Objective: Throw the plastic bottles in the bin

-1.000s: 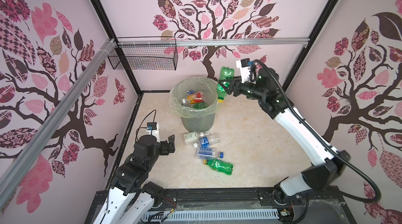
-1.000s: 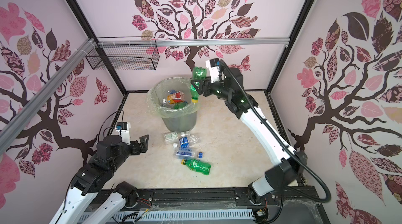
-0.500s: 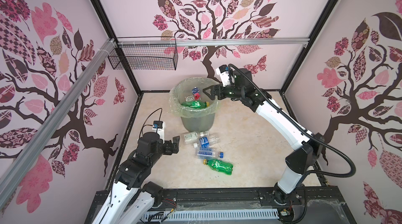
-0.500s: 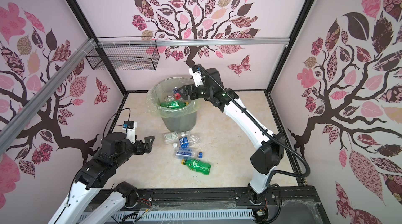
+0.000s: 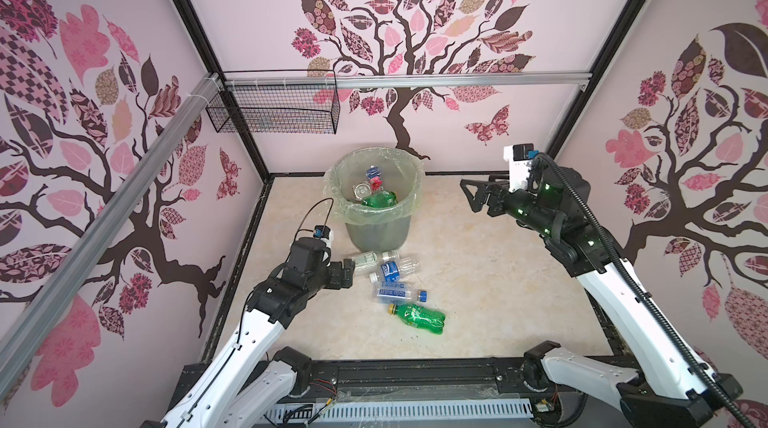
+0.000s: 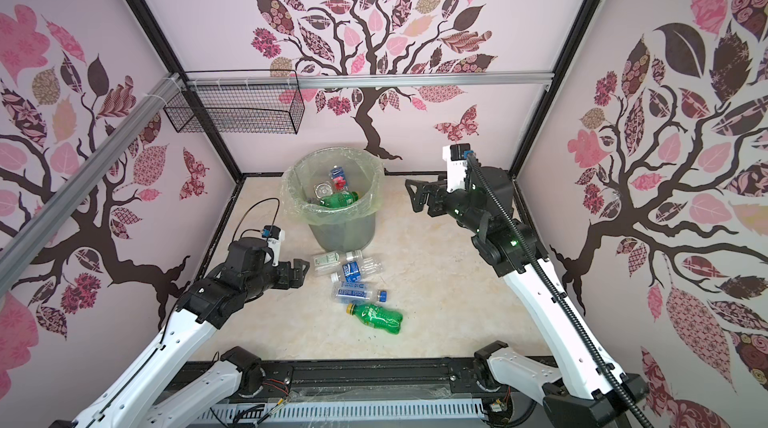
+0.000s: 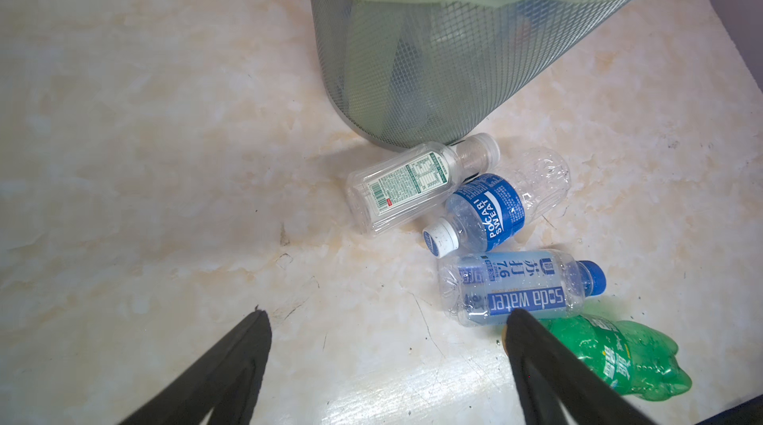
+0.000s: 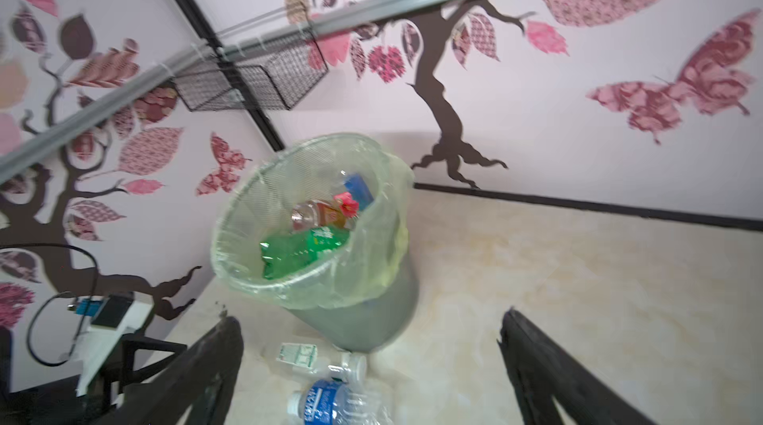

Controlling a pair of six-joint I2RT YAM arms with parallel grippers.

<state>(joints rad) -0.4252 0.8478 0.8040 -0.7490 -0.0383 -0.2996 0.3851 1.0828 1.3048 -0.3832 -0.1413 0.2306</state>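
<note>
The bin stands at the back of the floor and holds a green bottle on top of other bottles. Just in front of it lie a white-labelled clear bottle, a blue-labelled bottle, a soda water bottle and a green yellow-capped bottle. My left gripper is open and empty, low, just left of the white-labelled bottle. Raised to the right of the bin, my right gripper is open with nothing in it. From the right wrist view the bin's rim and its contents show.
A black wire-mesh basket hangs from the aluminium rail on the back wall, above and left of the bin. Patterned walls close in the marbled floor on three sides. A black base rail runs along the front.
The right gripper opened over the bin, the green bottle dropped in, and the arm drew back to the right. The left arm advanced toward the bottles on the floor.
</note>
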